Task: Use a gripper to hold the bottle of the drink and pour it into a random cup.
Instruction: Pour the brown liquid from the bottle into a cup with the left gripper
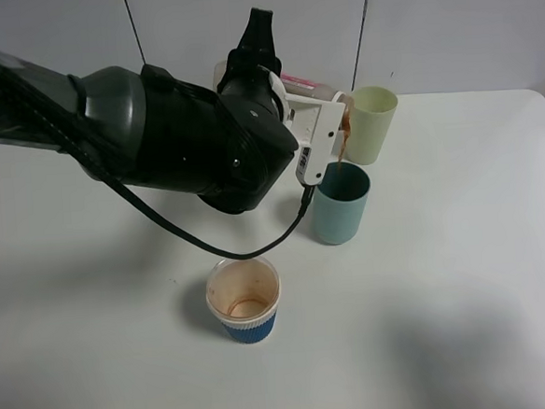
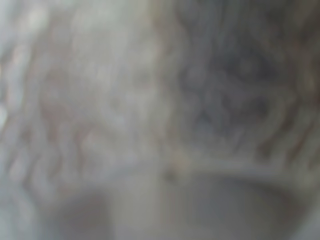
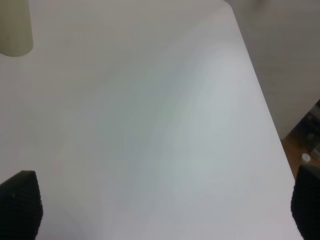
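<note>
My left gripper (image 1: 321, 124), black jaws on a bulky black arm, is shut on the bottle (image 1: 301, 80), which is tipped over with its neck toward the right. Only the red-and-white label, the neck and the base end show; the jaws hide the middle of the body. A thin brown stream of the drink (image 1: 341, 149) falls from the neck into the teal cup (image 1: 339, 205) just below. The left wrist view is an unreadable blur of something pressed close to the lens. My right gripper (image 3: 165, 210) hovers open over bare white table, with its black fingertips (image 3: 20, 206) wide apart and nothing between them.
A taller pale yellow-green tumbler (image 1: 372, 123) stands just behind the teal cup and also appears as the tumbler (image 3: 15, 30) in the right wrist view. A blue ribbed paper cup (image 1: 245, 302) with a stained inside stands nearer the front. The table edge (image 3: 265, 115) is at the right.
</note>
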### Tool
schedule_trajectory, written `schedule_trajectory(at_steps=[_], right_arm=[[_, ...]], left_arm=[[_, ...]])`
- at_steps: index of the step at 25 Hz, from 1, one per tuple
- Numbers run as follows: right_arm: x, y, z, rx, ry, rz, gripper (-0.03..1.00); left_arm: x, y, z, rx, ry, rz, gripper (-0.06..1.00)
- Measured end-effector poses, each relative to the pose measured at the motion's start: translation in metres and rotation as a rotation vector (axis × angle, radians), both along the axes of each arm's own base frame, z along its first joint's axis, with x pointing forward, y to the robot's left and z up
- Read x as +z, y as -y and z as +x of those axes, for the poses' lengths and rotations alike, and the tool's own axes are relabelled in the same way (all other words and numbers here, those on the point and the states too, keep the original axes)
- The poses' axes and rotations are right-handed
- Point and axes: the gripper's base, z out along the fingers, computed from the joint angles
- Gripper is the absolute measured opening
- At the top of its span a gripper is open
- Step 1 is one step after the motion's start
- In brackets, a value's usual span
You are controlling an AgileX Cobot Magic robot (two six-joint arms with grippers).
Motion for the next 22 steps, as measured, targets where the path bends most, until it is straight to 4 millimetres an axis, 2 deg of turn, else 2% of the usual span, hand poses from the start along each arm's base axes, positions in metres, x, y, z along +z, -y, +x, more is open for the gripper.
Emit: schedule_trajectory(at_steps=[22], right_arm=[[0.0000, 0.0000, 0.0000, 0.000, 0.000, 0.000, 0.99]], left_arm=[[0.0020, -0.0009, 0.0007, 0.005, 0.025, 0.018, 0.35]])
